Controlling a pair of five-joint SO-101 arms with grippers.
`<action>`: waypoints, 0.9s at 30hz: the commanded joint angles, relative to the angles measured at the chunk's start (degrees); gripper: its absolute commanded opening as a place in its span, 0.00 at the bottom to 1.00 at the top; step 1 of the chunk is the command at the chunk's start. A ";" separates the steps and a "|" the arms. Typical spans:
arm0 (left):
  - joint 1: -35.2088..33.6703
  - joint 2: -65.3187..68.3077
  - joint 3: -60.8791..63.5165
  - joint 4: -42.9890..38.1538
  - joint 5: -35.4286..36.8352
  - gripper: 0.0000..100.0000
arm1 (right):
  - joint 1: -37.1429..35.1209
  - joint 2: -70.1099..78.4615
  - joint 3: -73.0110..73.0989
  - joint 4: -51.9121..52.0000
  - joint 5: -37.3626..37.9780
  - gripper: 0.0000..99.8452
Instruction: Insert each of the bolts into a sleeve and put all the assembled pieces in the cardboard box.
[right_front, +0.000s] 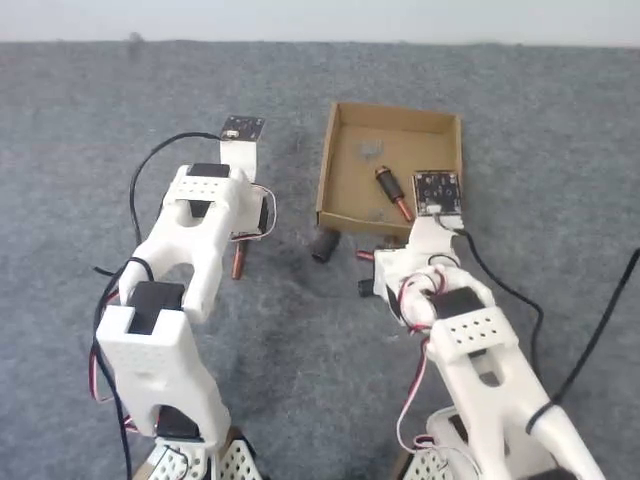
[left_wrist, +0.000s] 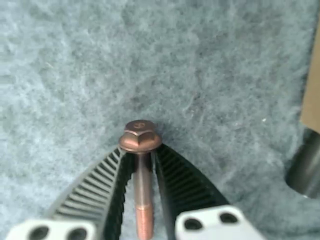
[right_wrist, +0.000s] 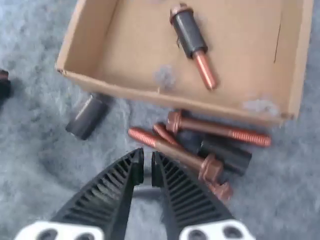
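My left gripper (left_wrist: 142, 150) is shut on a copper bolt (left_wrist: 141, 137), hex head just past the fingertips and shank running back between the ribbed pads. From above, that bolt (right_front: 238, 262) hangs over the carpet left of the cardboard box (right_front: 330, 165). One assembled bolt and sleeve (right_wrist: 192, 40) lies in the box (right_wrist: 175, 97). My right gripper (right_wrist: 146, 161) is shut with nothing in it, low over the carpet before the box's near wall. Just beyond it lie loose bolts (right_wrist: 220, 129) (right_wrist: 170, 150) and a dark sleeve (right_wrist: 225, 155). Another sleeve (right_wrist: 87, 117) lies by the box corner.
Grey carpet covers the table. The sleeve (right_front: 325, 245) by the box corner lies between the two arms, and it shows at the border of the left wrist view (left_wrist: 305, 170). A small dark object (right_wrist: 4, 82) sits farther off on the carpet.
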 joint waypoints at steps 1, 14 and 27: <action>-0.88 -3.52 -1.36 -1.23 -0.35 0.01 | 0.66 4.09 -6.86 5.58 -4.13 0.01; -0.79 -3.52 -1.36 -1.23 -0.35 0.01 | 1.01 8.40 -10.46 8.48 -10.11 0.01; -0.18 -3.52 -1.45 -1.23 -0.35 0.01 | 3.03 9.10 -15.03 19.30 -9.85 0.05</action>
